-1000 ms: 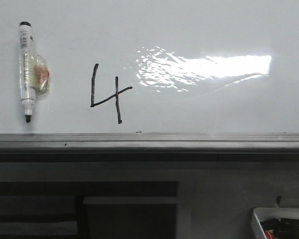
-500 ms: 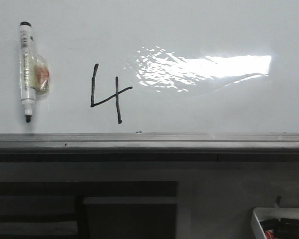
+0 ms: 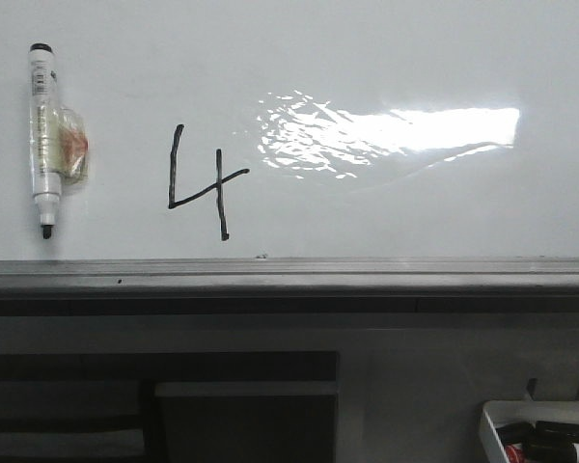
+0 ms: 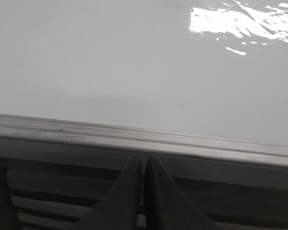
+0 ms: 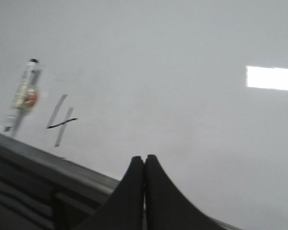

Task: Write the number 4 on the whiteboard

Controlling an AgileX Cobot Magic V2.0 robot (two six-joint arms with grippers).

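A black number 4 (image 3: 204, 183) stands on the whiteboard (image 3: 367, 58) beside a marker (image 3: 42, 140); its label is unreadable. Left hand (image 4: 144, 165) and right hand (image 5: 144, 163) are closed, empty.

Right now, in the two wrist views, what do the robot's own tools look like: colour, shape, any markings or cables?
Only the fingertips show. The left tool has two dark grey, matte fingers that curve inward and taper to narrow tips. The right tool looks alike: two black, smoothly curved fingers with rounded tips. No markings, cables or labels are visible on either. The arms themselves are out of frame, and neither tool appears in the front view.
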